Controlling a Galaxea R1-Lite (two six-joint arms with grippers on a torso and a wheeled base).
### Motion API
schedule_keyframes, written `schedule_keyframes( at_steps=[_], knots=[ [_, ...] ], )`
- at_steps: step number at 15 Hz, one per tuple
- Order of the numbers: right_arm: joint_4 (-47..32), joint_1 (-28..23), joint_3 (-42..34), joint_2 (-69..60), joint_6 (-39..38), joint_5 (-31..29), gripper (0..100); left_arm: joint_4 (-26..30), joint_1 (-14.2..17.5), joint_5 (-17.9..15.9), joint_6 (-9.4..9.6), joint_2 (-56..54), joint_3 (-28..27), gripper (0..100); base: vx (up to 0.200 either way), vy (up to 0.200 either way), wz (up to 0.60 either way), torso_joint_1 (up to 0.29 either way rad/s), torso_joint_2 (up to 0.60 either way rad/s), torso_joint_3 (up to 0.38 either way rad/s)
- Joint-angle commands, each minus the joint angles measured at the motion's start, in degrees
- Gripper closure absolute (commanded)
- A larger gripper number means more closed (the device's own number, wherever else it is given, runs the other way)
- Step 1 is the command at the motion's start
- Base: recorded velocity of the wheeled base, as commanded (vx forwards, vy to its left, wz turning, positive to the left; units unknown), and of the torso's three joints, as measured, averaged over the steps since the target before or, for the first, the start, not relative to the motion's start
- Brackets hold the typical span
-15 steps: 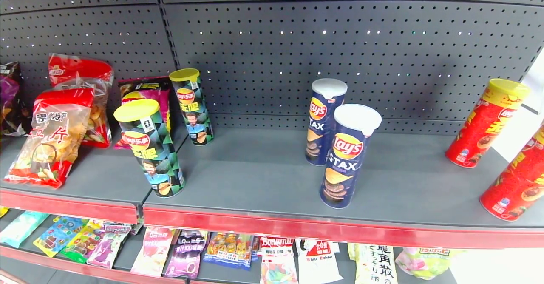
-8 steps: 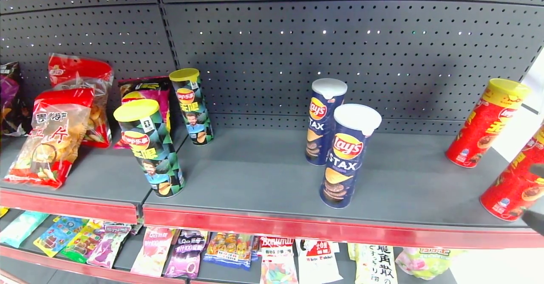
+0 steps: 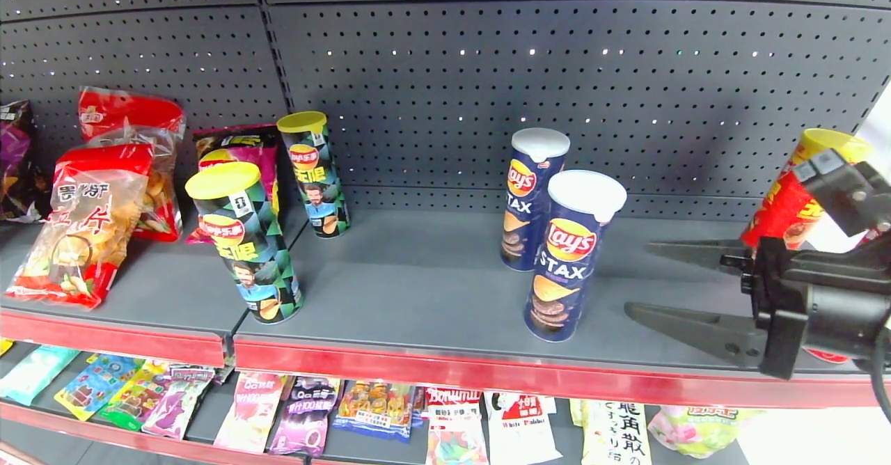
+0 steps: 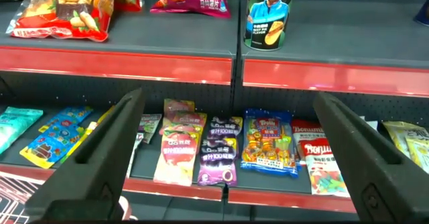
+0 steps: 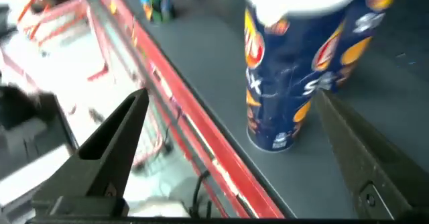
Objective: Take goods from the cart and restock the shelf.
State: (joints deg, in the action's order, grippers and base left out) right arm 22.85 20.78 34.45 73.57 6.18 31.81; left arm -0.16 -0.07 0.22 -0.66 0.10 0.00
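Two blue chip cans with white lids stand mid-shelf, one in front (image 3: 571, 256) and one behind (image 3: 527, 197). My right gripper (image 3: 637, 277) is over the shelf just right of the front blue can (image 5: 301, 70), open and holding nothing. It partly hides the two red cans at the right, whose rear one (image 3: 786, 200) shows above it. My left gripper (image 4: 229, 96) is open and empty, low in front of the lower shelf's candy bags (image 4: 214, 150). Blurred red bars, perhaps the cart (image 5: 100, 49), lie beyond the shelf's red front edge (image 5: 194, 143).
Two green-black cans with yellow lids (image 3: 243, 242) (image 3: 313, 172) stand left of centre, with snack bags (image 3: 83, 221) further left. Bare grey shelf (image 3: 418, 277) lies between the can groups. A perforated back panel (image 3: 487, 89) closes the rear.
My right gripper has come into the head view from the right edge and moved left over the shelf toward the blue cans. The goods on the shelf have not moved.
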Motion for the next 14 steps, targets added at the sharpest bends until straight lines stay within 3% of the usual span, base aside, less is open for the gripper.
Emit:
schedule_keyframes(
  at_steps=[1, 5, 14],
  knots=[
    [0.36, -0.75, 0.44, 4.83, 0.85, 0.98, 0, -0.02, -0.01, 0.04, -0.04, -0.1, 0.0, 0, 0.0, 0.0, 0.0, 0.0, 0.0, 0.0],
    [5.1, -1.54, 0.53, 8.78, 3.05, 5.99, 0, -0.02, -0.01, 0.04, -0.04, -0.1, 0.0, 0, 0.0, 0.0, 0.0, 0.0, 0.0, 0.0],
    [8.36, -2.06, 2.55, 13.79, 4.28, 3.0, 0, -0.02, -0.1, 0.04, -0.04, -0.1, 0.0, 0, 0.0, 0.0, 0.0, 0.0, 0.0, 0.0]
  ],
)
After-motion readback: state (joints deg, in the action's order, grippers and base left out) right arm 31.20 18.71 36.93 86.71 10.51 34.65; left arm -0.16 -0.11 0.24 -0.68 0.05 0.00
